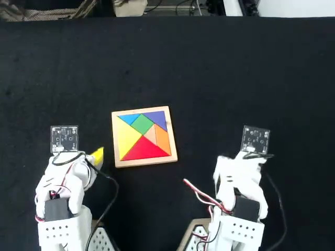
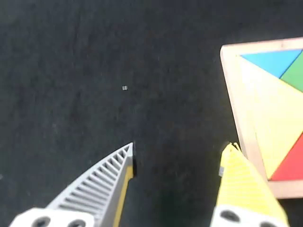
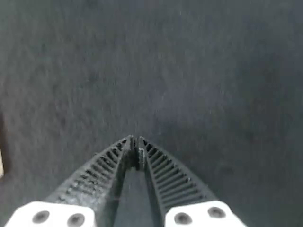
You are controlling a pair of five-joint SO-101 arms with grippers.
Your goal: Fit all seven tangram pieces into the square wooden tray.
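Left gripper (image 2: 180,150) open beside tray (image 2: 230,90); right gripper (image 3: 136,140) closed

Left gripper's fingers stand spread, low over the black desk (image 1: 235,68). The square wooden tray lies just beside its yellow finger (image 2: 241,179), near but apart. Seven tangram pieces (image 1: 127,138) sit flat inside the tray, filling it. Right gripper's fingertips meet, holding nothing; the tray lies well off toward the left arm's side.

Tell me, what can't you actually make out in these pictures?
1. Left wrist view: the wooden tray runs off the frame edge, so several pieces are cut off.
2. High view: too small to tell whether the pieces lie flush.
3. Right wrist view: a pale sliver at the edge, cut off, unidentifiable.
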